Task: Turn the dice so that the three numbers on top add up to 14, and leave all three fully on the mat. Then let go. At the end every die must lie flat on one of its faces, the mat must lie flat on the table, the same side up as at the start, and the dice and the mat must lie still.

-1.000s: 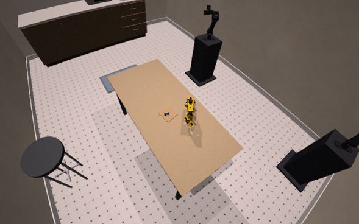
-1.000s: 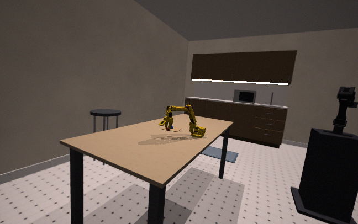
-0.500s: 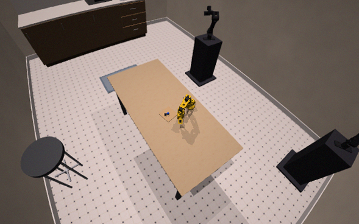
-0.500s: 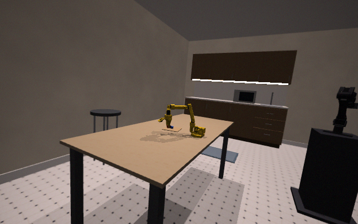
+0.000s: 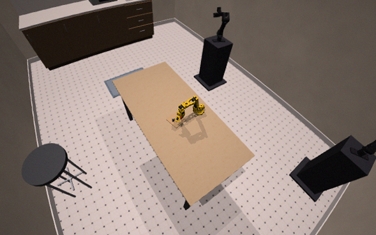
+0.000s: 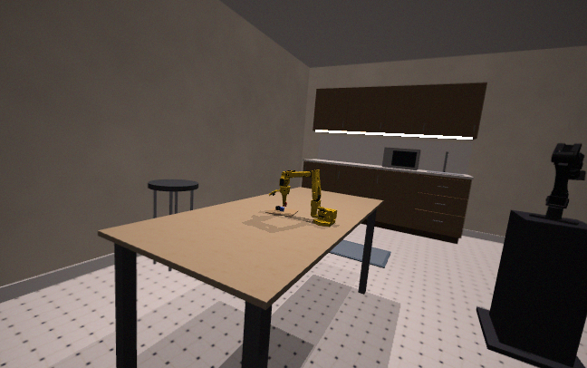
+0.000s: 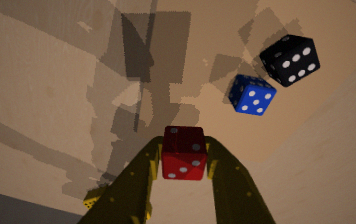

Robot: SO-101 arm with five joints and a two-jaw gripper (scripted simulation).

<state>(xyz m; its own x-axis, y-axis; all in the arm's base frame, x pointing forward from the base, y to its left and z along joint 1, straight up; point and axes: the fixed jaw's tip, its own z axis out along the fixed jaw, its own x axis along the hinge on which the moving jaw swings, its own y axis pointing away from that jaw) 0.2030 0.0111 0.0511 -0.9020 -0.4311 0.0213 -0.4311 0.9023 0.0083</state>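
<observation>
Here, red die point(image 7: 183, 153), white pips, is pinched by gripper point(image 7: 184, 167) fingers; blue die point(image 7: 252, 94), black die point(image 7: 291, 60) seen on mat point(image 7: 220, 120).

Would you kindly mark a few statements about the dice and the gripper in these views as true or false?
1. The gripper is shut on the red die. True.
2. The blue die is held between the fingers. False: it lies on the mat, apart from the gripper.
3. The black die lies beside the blue die. True.
4. The stool stands on the table. False: it stands on the floor beyond the table.
</observation>
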